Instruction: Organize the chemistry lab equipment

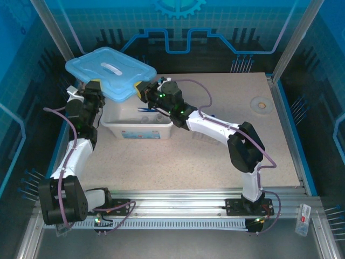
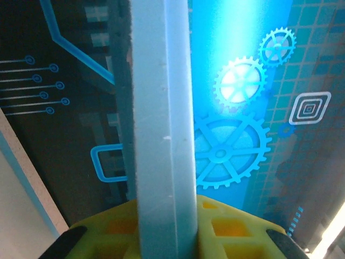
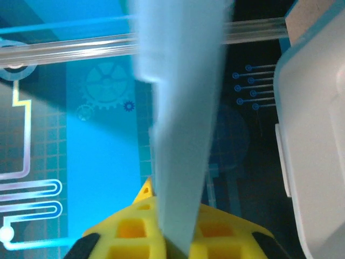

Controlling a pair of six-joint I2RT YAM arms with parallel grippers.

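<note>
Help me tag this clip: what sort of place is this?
Likely a staged robot demo cell, not a real lab: two arms bolted to a rail at a speckled table, panels printed with gears and circuits, a lid held over a white bin.

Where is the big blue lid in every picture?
Top external: the blue lid is at the upper left, raised over the far left side of the white bin.
Left wrist: the lid stands edge-on up the middle.
Right wrist: the lid runs edge-on up the middle, with the bin at the right.
Shared landmark: the gear-patterned wall.
</note>
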